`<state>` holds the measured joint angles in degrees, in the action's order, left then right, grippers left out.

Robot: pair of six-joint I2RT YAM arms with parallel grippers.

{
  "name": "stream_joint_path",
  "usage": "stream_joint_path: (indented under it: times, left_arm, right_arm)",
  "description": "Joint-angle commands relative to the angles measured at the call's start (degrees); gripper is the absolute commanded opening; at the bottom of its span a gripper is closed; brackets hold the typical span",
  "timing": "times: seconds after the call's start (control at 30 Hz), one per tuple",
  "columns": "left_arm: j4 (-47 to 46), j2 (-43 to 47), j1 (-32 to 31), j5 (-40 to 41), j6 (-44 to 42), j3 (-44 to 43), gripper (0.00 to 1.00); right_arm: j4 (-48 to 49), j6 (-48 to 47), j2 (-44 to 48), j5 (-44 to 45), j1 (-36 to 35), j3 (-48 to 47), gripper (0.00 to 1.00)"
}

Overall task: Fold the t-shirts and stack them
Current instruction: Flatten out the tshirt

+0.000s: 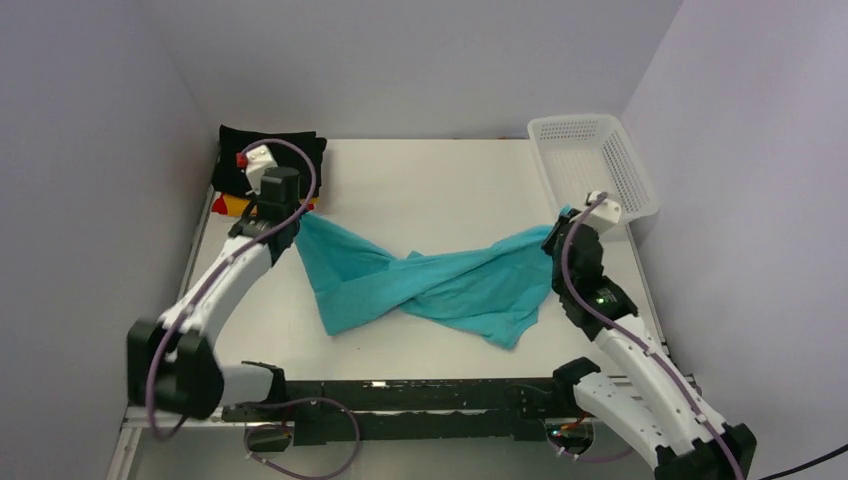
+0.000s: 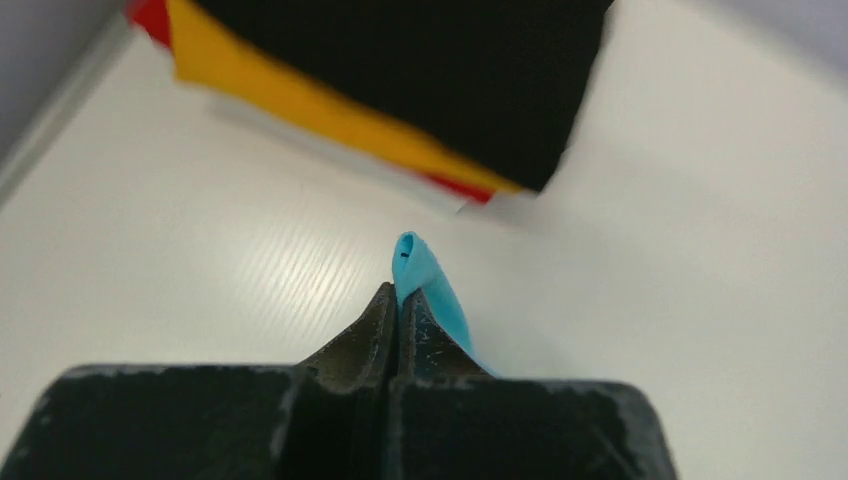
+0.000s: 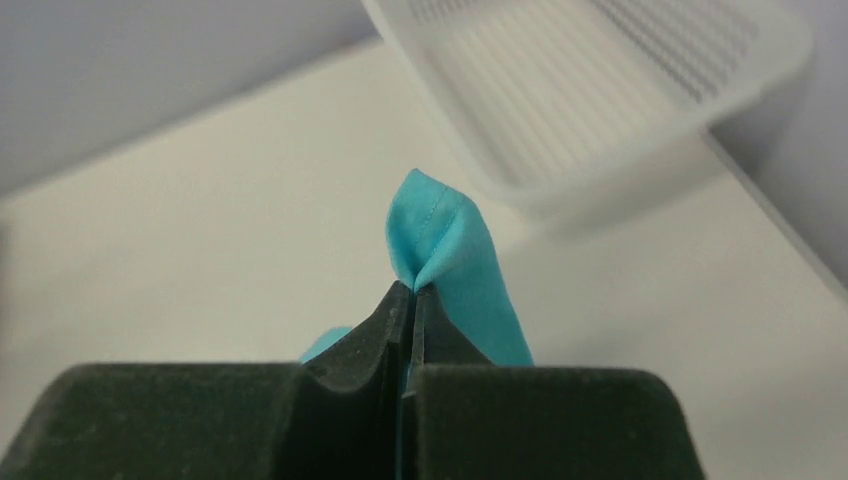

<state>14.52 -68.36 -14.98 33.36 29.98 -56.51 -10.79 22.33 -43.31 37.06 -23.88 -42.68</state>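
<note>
Jaws of the left gripper and right gripper are clamped on opposite ends of the teal shirt, which is stretched, twisted, across mid-table, apparently for flattening; the folded stack is set far-left.

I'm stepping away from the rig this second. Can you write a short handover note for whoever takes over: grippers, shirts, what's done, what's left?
Left gripper: shut on one end of the teal t-shirt, near the folded stack.
Right gripper: shut on the other end, beside the white basket.
Teal t-shirt: stretched between the two, twisted mid-span, unfolded.
Done: black shirt lies folded on the yellow-orange shirt and red shirt, at the table's far left corner.
Left: untwist and fold the teal one, then stack it.
</note>
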Motion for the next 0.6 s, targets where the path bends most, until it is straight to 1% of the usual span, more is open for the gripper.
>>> stream_joint_path:
  times: [0.0,0.07,0.13,0.17,0.2,0.23,0.27,0.3,0.37,0.4,0.43,0.47,0.57]
  left_arm:
    - [-0.14,-13.50,4.08,-14.90,4.93,1.04,0.02]
    - [-0.49,-20.98,4.29,-17.37,4.36,-1.78,0.00]
    - [1.93,-27.32,4.42,-18.44,3.94,-7.72,0.00]
    - [3.60,-29.66,4.52,-18.90,3.67,-9.96,0.01]
    - [3.68,-31.24,4.52,-19.23,3.11,-11.45,0.04]
    - [2.98,-32.34,4.52,-20.01,2.47,-12.33,0.15]
    - [2.63,-32.70,4.52,-20.63,1.90,-13.11,0.31]
    - [3.14,-32.89,4.52,-21.00,1.53,-14.11,0.44]
    - [4.69,-32.06,4.52,-22.18,0.70,-15.18,0.64]
    - [5.41,-31.07,4.52,-22.57,0.36,-14.96,0.77]
    - [6.01,-29.57,4.52,-22.82,0.16,-14.08,0.92]
    - [6.72,-27.70,4.52,-22.87,0.26,-12.69,0.99]
    - [7.85,-19.66,4.16,-24.12,1.84,-5.63,0.99]
  right_arm:
    - [0.43,7.11,-1.70,1.31,5.04,7.84,0.00]
    - [-0.16,7.56,-6.25,-5.33,9.55,7.90,0.00]
    - [0.05,7.69,-10.59,-11.14,13.34,7.53,0.00]
    - [0.57,7.61,-12.13,-13.18,14.27,7.44,0.00]
    - [1.57,7.45,-13.43,-14.51,14.72,7.62,0.00]
    - [3.00,7.32,-14.36,-15.46,14.82,7.84,0.00]
    - [3.46,7.35,-15.07,-16.14,14.90,8.02,0.00]
    - [4.16,7.35,-15.73,-16.95,14.93,8.13,0.00]
    - [4.18,7.50,-16.64,-17.09,15.02,8.10,0.00]
    - [3.89,7.55,-17.01,-16.98,15.06,8.05,0.00]
    - [3.71,7.41,-17.00,-16.82,15.06,8.04,0.00]
    - [3.52,7.19,-16.82,-16.76,15.04,8.05,0.00]
    - [3.59,7.18,-15.98,-17.02,15.13,8.59,0.00]
